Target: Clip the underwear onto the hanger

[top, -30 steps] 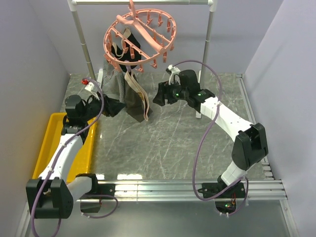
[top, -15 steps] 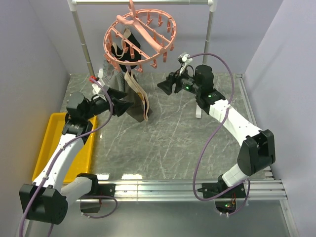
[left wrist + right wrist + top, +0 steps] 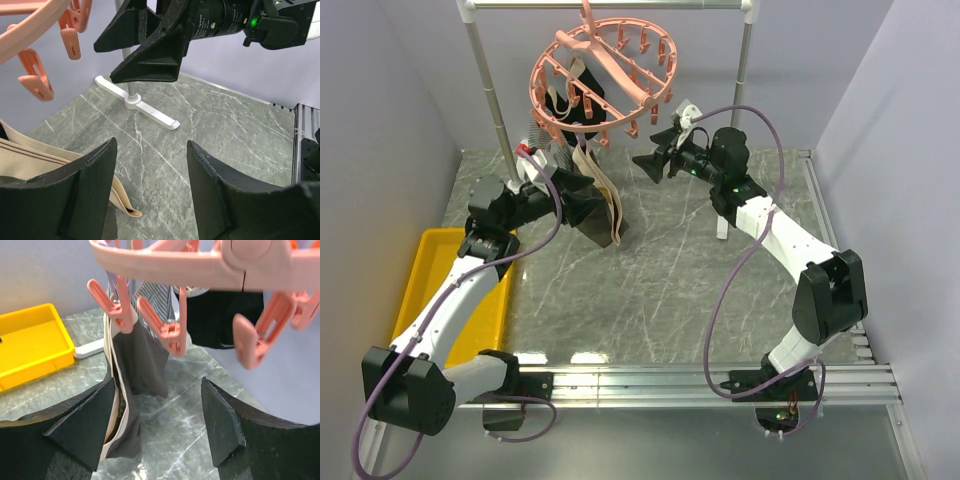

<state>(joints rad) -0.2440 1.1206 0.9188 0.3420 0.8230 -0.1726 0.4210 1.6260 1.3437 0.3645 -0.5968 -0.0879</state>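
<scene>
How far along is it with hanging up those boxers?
Done: the underwear hangs by its waistband from a peg on the pink hanger. In hand: nothing; the left gripper, open, sits beside it and the right gripper, open, faces the hanger. Left: perhaps a second peg, since the waistband droops in a long loop.

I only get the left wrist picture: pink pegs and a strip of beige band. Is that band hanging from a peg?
Observer: Yes. The right wrist view shows the underwear hanging by that band from a peg on the pink hanger.
Operator: Is anything else hung there?
Observer: A black garment hangs from the ring behind it.
Operator: Anything else lying around?
Observer: A yellow tray sits on the left side in the top view.
</scene>
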